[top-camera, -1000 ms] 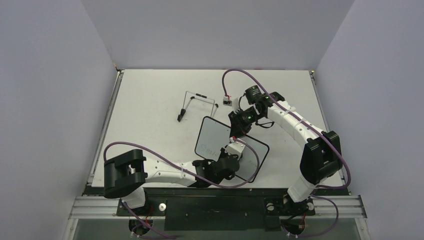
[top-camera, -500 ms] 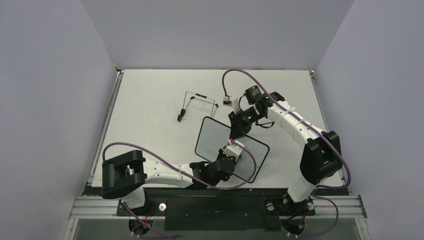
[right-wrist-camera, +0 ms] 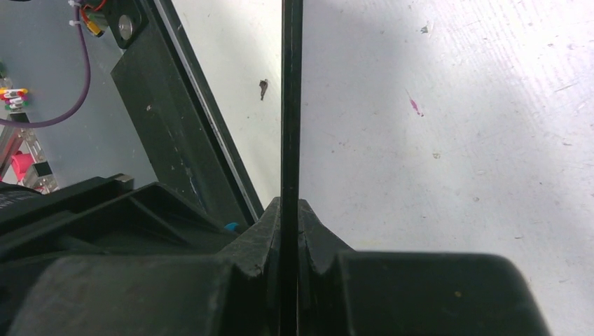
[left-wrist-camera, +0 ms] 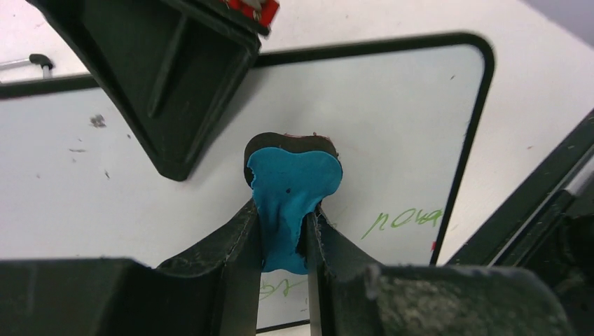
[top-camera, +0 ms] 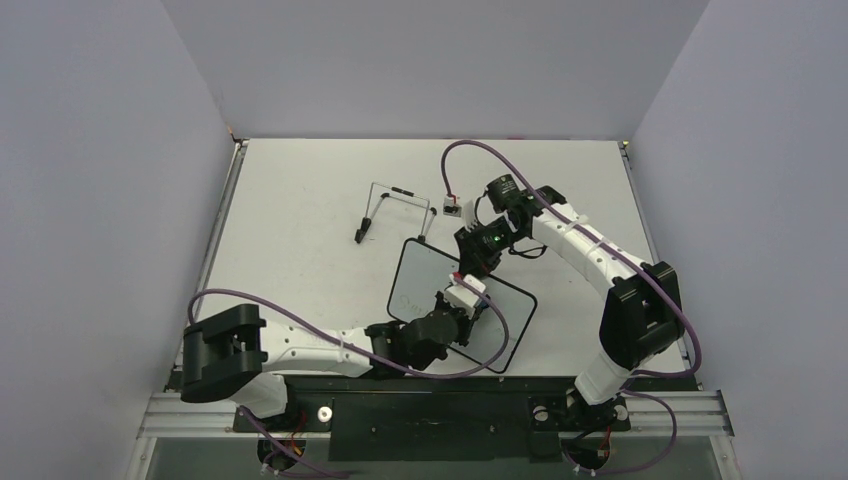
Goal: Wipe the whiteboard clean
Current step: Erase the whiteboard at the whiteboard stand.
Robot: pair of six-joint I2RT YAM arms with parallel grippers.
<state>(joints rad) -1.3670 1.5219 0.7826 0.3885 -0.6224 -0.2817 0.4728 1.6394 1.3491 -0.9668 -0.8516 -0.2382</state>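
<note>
Blue rubbery eraser (left-wrist-camera: 294, 175), pinched between the two black fingers of the left hand (left-wrist-camera: 281, 234), sits flat against the face of the whiteboard (left-wrist-camera: 392, 133). The left hand is pressed tight on the eraser, which bulges out above the fingertips.

Seen from above, the whiteboard (top-camera: 415, 275) is in the near middle of the pale tabletop (top-camera: 300, 200), between the two arms. It is a small white rectangle with rounded corners and a thin black frame. The left arm reaches in from the near left, and the left hand (top-camera: 458, 298) meets the board near its centre. The right arm bends in from the right, and the right hand (top-camera: 470, 262) grips the middle of the board's far edge.

From the right wrist, the board (right-wrist-camera: 291, 105) shows edge-on as a thin dark line. The right hand (right-wrist-camera: 290, 210) is clamped shut on that edge, one finger on each side.

Faint green handwriting (left-wrist-camera: 405, 219) remains on the board just right of the eraser, and another scrap of it shows below, beside the left fingers. A few dark specks mark the board's left part.

A thin silver-grey wire stand (top-camera: 395, 208) lies on the tabletop, farther back and to the left, apart from the board.
</note>
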